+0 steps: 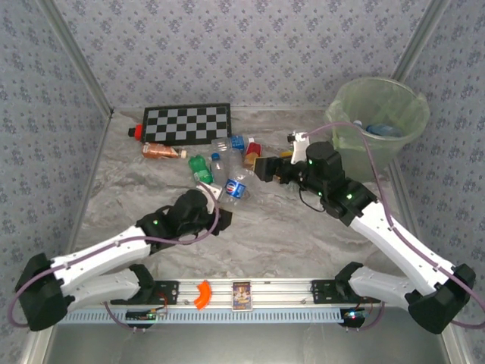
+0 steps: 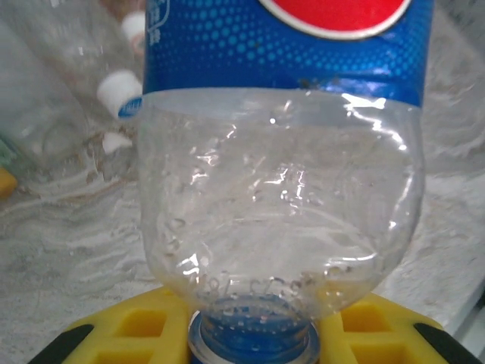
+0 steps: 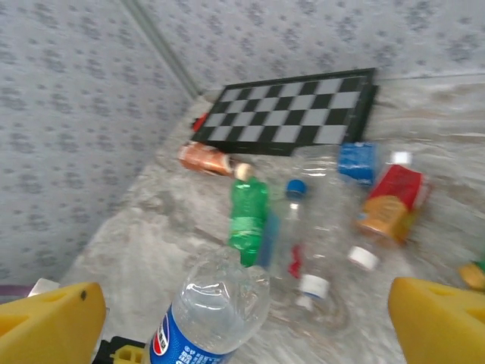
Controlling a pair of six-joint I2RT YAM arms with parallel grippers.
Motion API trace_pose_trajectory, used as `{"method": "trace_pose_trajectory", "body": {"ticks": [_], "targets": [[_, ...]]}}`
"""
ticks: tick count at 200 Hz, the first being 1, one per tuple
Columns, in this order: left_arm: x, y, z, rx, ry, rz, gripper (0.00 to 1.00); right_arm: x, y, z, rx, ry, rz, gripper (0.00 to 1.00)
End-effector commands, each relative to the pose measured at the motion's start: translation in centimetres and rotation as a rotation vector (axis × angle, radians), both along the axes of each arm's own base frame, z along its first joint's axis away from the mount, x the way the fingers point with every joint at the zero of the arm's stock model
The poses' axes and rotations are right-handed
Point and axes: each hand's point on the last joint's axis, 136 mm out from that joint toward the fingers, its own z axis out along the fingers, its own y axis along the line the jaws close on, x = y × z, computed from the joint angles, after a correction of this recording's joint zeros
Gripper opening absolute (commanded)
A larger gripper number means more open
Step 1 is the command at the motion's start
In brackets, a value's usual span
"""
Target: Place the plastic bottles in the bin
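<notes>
Left pincer (image 2: 254, 337) clamped on blue-labelled bottle (image 2: 280, 197) at its cap; right pincer (image 3: 246, 326) apart, nearby.

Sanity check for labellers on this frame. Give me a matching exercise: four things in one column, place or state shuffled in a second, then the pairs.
1. left gripper
2. right gripper
3. bin
4. checkerboard

A. far right corner
B. open
C. lying flat at the back, left of centre
D. shut on the neck of the blue-label bottle

Pairs: 1-D, 2-B, 3-A, 4-C
</notes>
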Motion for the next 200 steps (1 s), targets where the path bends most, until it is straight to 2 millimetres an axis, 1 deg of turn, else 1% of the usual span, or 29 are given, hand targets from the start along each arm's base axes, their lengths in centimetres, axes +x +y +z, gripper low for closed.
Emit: {"method": "trace_pose_trajectory", "body": {"ticks": [1,20,39,57,81,93,102,123,125,128,164,188,200], "targets": [[0.0,0.8,2.7,-0.056,-0.063,0.026,0.26,-0.8,3.1,0.7,0.08,0.025,0.139,0.93],[-0.2,1.3,4.3,-0.096,-0.102,0.03,0.26,-1.0,4.9,0.3,0.086,0.074,0.199,0.89],[-0.4,1.7,5.3,-0.112,-0.127,0.033,0.27,-1.5,6.8,-0.1,0.086,0.107,0.248,0.88],[-0.4,2.0,5.7,-0.102,-0.136,0.04,0.27,-2.1,8.6,-0.4,0.088,0.132,0.301,0.87],[-0.4,2.2,6.0,-0.102,-0.139,0.039,0.27,-2.8,10.6,0.1,0.146,0.149,0.367,0.88],[-0.5,2.3,6.2,-0.11,-0.141,0.039,0.27,-2.7,11.2,0.1,0.164,0.159,0.376,0.87],[-0.6,2.3,6.4,-0.12,-0.146,0.04,0.27,-2.7,11.6,0.0,0.166,0.165,0.383,0.85],[-0.9,2.6,6.9,-0.135,-0.153,0.036,0.27,-2.5,12.2,-1.3,0.147,0.198,0.381,0.81],[-0.9,2.6,6.8,-0.135,-0.153,0.035,0.27,-2.3,12.3,-0.2,0.16,0.18,0.383,0.81],[-1.0,2.7,6.9,-0.135,-0.155,0.034,0.27,-2.3,12.4,0.2,0.165,0.172,0.383,0.81],[-1.2,2.9,7.2,-0.141,-0.165,0.03,0.27,-2.0,13.1,-0.2,0.156,0.173,0.374,0.8],[-1.2,2.9,7.3,-0.142,-0.166,0.03,0.27,-2.2,13.6,-0.1,0.17,0.191,0.382,0.74],[-1.2,2.8,7.4,-0.146,-0.165,0.028,0.27,-2.3,13.7,-0.1,0.171,0.194,0.387,0.7]]}}
